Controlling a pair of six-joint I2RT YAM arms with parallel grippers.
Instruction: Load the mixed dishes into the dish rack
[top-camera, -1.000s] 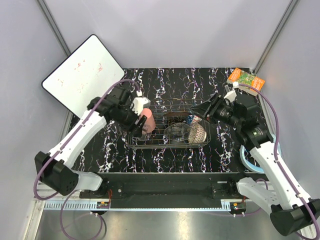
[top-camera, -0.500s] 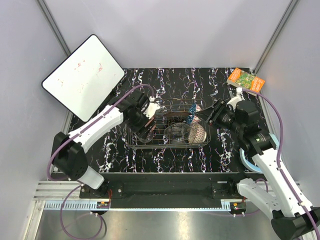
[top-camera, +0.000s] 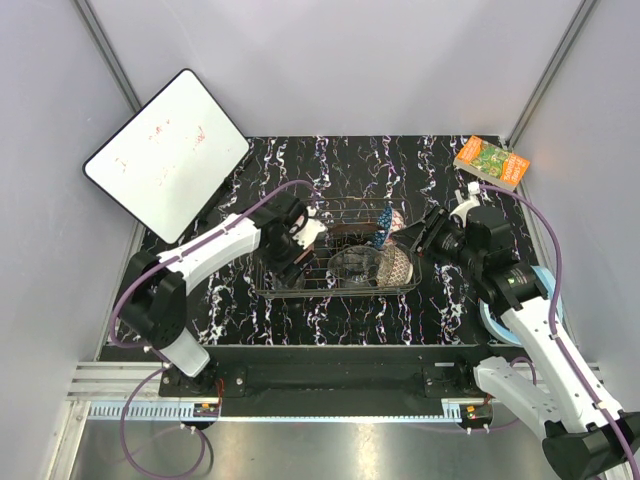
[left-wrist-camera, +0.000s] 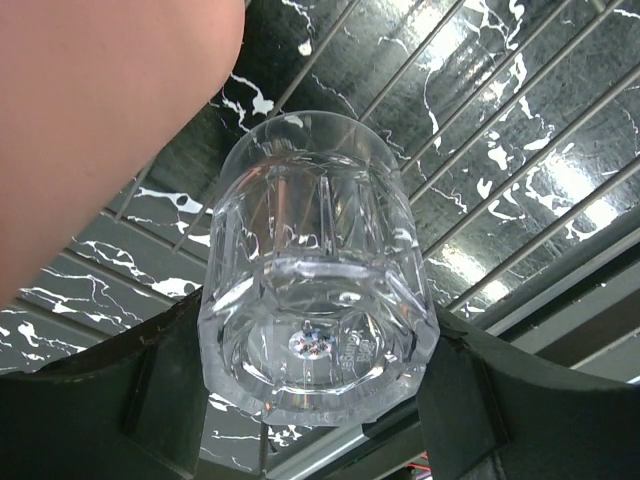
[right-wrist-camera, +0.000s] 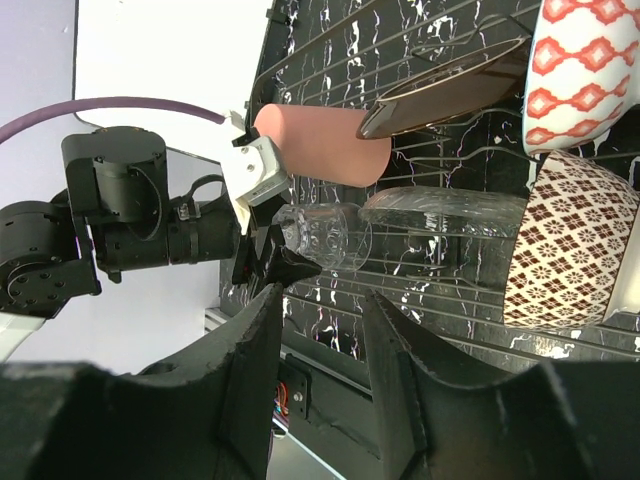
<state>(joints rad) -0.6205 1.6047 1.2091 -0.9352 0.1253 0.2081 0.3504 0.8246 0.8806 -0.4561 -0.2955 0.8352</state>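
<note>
The small clear glass (left-wrist-camera: 315, 300) is upside down over the wires at the left end of the dish rack (top-camera: 340, 291), with my left gripper (left-wrist-camera: 315, 375) shut on its thick base. The pink cup (right-wrist-camera: 320, 146) lies just beside it in the rack. Further right are the dark plate (right-wrist-camera: 440, 95), the clear glass bowl (right-wrist-camera: 445, 210), the beige patterned bowl (right-wrist-camera: 570, 255) and a white bowl with orange-red diamonds (right-wrist-camera: 590, 60). My right gripper (right-wrist-camera: 320, 300) hovers at the rack's right end (top-camera: 415, 240), open, with nothing between its fingers.
A white board (top-camera: 165, 150) leans at the back left. A green-orange book (top-camera: 490, 160) lies at the back right corner. Light blue headphones (top-camera: 493, 320) sit by the right arm. The grey side walls stand close on both sides.
My left arm has swung inward and carried the glass down and to the right, into the rack's left end. The right gripper has moved down a little.
</note>
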